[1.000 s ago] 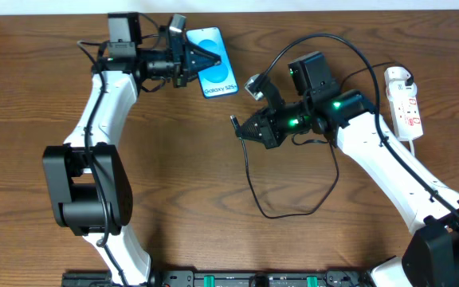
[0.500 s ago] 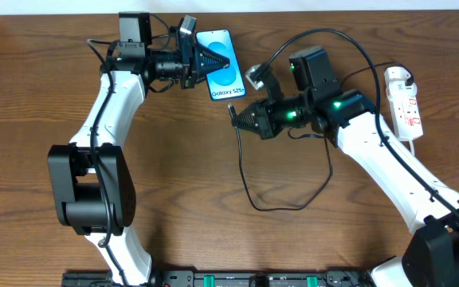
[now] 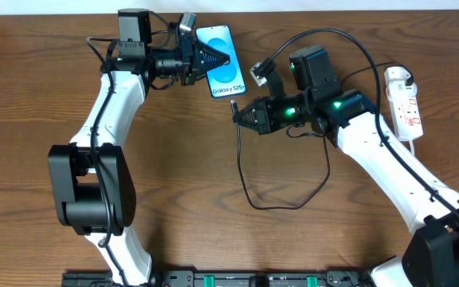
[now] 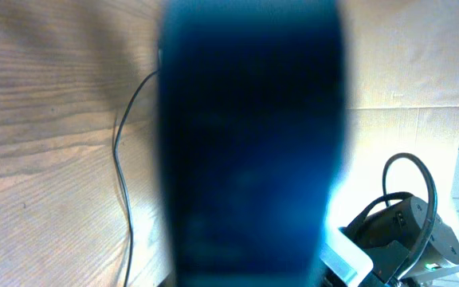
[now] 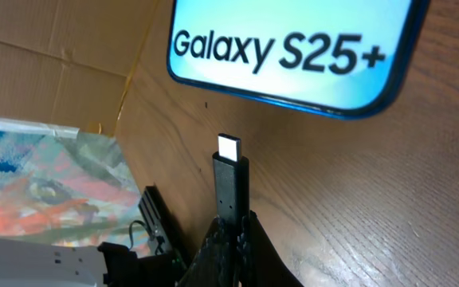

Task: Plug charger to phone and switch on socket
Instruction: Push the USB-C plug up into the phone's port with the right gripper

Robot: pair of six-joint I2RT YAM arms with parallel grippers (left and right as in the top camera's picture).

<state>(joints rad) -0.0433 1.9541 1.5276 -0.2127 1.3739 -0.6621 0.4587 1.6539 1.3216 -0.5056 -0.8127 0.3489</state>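
The phone [image 3: 225, 76], blue-screened, is lifted at the back of the table with my left gripper [image 3: 217, 58] shut on its upper part. In the left wrist view the phone [image 4: 253, 143] is a blue blur that fills the middle and hides my fingers. My right gripper [image 3: 239, 115] is shut on the black connector of the charger [image 3: 234, 104], just below the phone's bottom edge. In the right wrist view the connector tip [image 5: 231, 151] points at the phone's bottom edge [image 5: 293, 56] with a small gap between them. The charger's cable [image 3: 249, 185] loops across the table. The white socket [image 3: 406, 102] lies far right.
The right arm's body [image 3: 373, 151] crosses the table between the cable loop and the socket. A thicker black cable [image 3: 349, 40] arcs above the right wrist. The left arm [image 3: 106, 104] stretches along the left side. Brown cardboard [image 5: 54, 64] stands at the sides of the table.
The left gripper has carried the phone to the right. The right gripper has brought the connector slightly up, close under the phone's bottom edge; the cable loop has followed.
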